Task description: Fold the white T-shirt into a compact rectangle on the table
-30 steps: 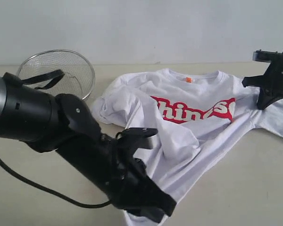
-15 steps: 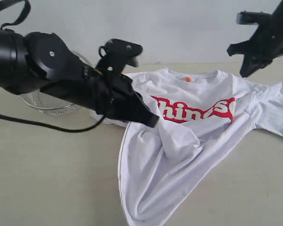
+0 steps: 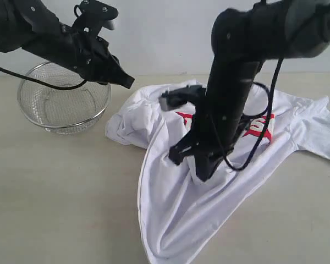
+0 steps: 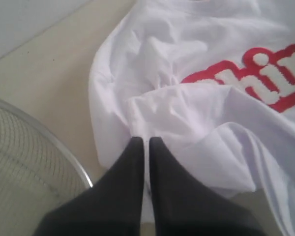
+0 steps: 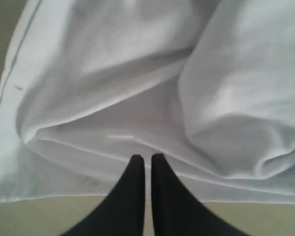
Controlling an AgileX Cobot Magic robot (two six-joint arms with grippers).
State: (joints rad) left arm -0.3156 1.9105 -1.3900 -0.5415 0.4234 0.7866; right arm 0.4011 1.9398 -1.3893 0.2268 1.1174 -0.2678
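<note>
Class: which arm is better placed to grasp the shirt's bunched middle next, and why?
Probably the right: the right pincer, shut, hangs low over the white T-shirt's rumpled middle; the left pincer sits higher, by the basket at the shirt's edge.

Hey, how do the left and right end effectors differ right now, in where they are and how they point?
The left end effector hangs raised beside the basket, near the bunched sleeve of the shirt; the right end effector sits low over the shirt's rumpled middle. The left arm lies slanted, nearly level; the right arm comes down steeply. Both are shut and hold nothing.
</note>
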